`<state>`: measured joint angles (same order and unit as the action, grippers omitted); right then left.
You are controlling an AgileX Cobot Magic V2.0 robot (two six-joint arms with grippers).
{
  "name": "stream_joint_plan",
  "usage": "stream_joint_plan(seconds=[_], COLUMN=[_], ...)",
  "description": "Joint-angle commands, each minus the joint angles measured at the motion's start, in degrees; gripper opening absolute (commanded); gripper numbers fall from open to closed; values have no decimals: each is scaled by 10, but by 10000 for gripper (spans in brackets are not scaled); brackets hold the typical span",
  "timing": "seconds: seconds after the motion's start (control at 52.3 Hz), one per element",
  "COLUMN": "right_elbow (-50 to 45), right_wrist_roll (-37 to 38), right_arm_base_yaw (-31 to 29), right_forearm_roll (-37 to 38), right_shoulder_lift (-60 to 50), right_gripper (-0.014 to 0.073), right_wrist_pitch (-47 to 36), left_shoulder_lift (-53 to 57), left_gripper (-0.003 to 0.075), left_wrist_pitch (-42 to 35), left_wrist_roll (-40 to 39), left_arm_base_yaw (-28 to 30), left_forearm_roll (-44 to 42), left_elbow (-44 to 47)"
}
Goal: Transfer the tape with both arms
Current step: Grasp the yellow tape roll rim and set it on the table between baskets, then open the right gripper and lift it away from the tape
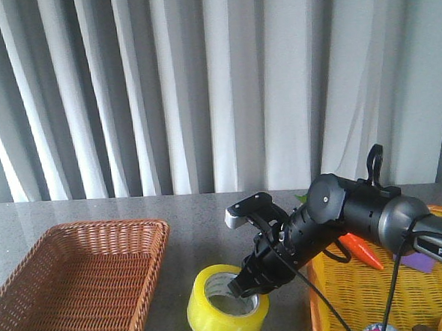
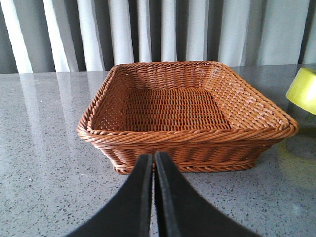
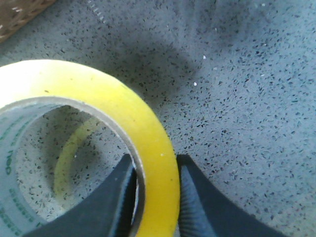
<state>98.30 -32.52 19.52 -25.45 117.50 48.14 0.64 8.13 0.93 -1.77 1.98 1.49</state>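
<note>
Woven brown wicker fills my left wrist view: the basket holds nothing, and my left gripper hangs before it with fingers pressed together. Right of the basket the tape is held tilted above the grey stone table. My right gripper straddles the roll's wall, one finger inside the core, one outside. Further right, an orange tray holds toys.

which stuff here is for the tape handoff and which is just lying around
For the job:
tape
right hand, fingers astride the tape wall
left hand, shut, empty

Lying about:
brown basket
orange tray
carrot toy
</note>
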Motion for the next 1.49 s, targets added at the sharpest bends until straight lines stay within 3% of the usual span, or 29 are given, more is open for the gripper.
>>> stream_joint_plan(seconds=[0.0, 0.287, 0.611, 0.783, 1.051, 1.166, 1.338, 1.471], right_elbow=[19, 19, 19, 18, 7, -61, -273, -454], right_wrist_roll=[-5, 22, 22, 21, 19, 10, 23, 25], right_arm_base_yaw=[0, 0, -1, -1, -1, -1, -1, -1], right_forearm_roll=[-28, -28, -38, -32, -3, 8, 46, 59], right_shoulder_lift=[-35, -35, -101, -191, -348, -442, -624, -762], right_gripper=[192, 393, 400, 366, 188, 102, -10, -8], right_wrist_pitch=[-34, -41, -40, -32, -23, -63, -165, -258], left_shoulder_lift=[9, 9, 9, 9, 9, 9, 9, 9], left_gripper=[-6, -6, -6, -6, -6, -6, -6, -6], left_wrist_pitch=[-43, -58, -77, -105, -119, -131, -145, -187], left_wrist_roll=[-4, 22, 21, -22, -43, -88, -109, -120], left_arm_base_yaw=[0, 0, 0, 0, 0, 0, 0, 0], left_forearm_roll=[2, -20, -20, 10, 22, 47, 53, 63], left_elbow=[-16, -17, -17, -17, -17, -17, -17, -19])
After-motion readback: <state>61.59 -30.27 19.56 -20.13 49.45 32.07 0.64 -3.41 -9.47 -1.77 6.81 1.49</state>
